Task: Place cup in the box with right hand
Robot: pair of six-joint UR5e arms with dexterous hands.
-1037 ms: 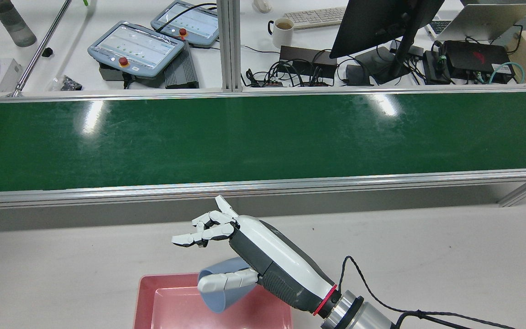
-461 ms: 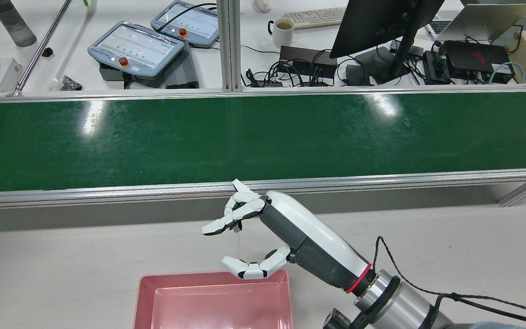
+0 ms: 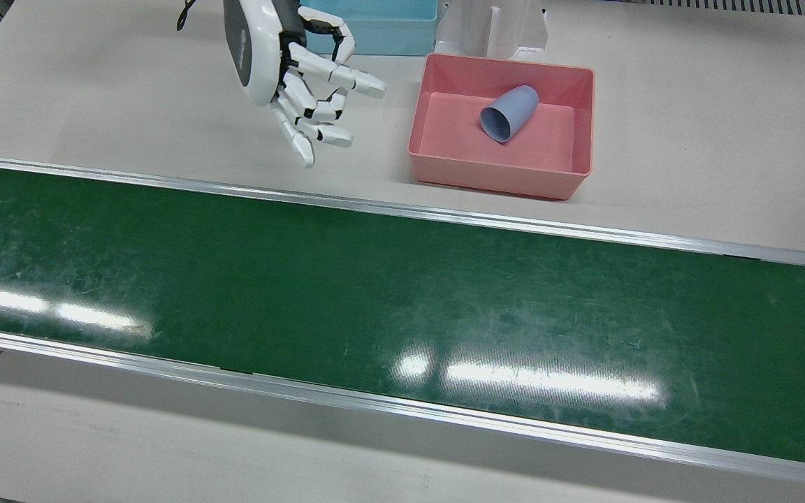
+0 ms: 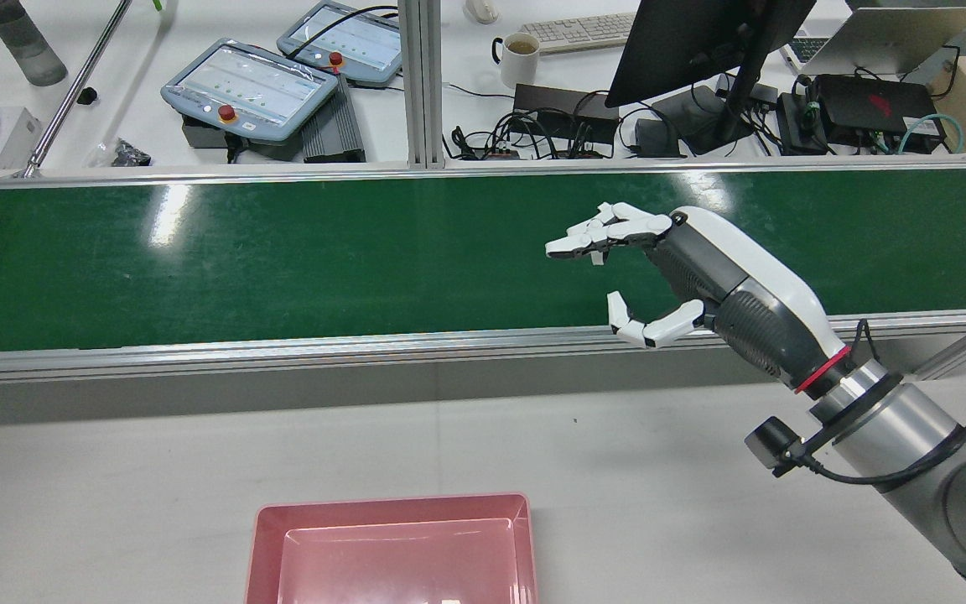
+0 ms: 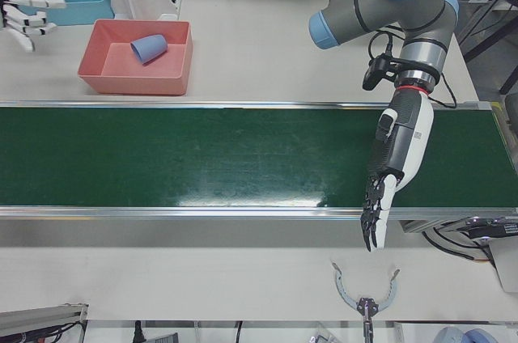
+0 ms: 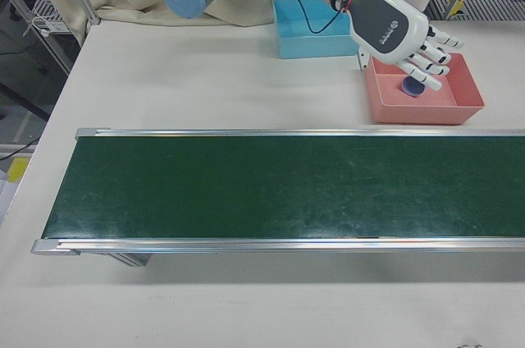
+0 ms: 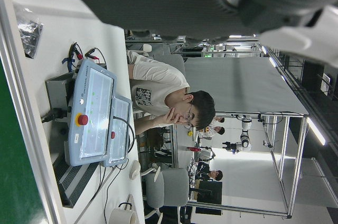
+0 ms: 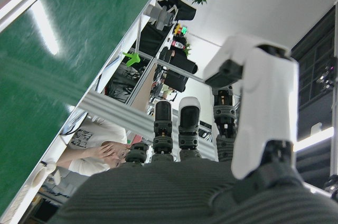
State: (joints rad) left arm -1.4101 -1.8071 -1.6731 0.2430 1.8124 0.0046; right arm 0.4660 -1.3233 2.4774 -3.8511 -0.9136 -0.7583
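The grey-blue cup (image 3: pixel 509 112) lies on its side inside the pink box (image 3: pixel 500 178), with its mouth toward the belt. My right hand (image 3: pixel 291 77) is open and empty, fingers spread, and hovers over the white table well to the view's left of the box. In the rear view the right hand (image 4: pixel 684 277) hangs high near the belt's edge, up and to the right of the pink box (image 4: pixel 391 545); the cup is out of frame there. In the right-front view its fingers (image 6: pixel 431 57) partly cover the cup (image 6: pixel 410 90). My left hand (image 5: pixel 392 157) points out nearly level over the belt's near edge, fingers straight, holding nothing.
The green conveyor belt (image 3: pixel 374 293) runs across the table between aluminium rails. A blue bin (image 3: pixel 374 24) and a white pedestal (image 3: pixel 493 28) stand behind the pink box. Teach pendants (image 4: pixel 252 88) and a monitor sit beyond the belt. A small grey tool (image 5: pixel 366 294) lies near the front edge.
A second ago my right hand held the cup over the box. It then let go, and the empty hand has since swung right and up toward the belt.
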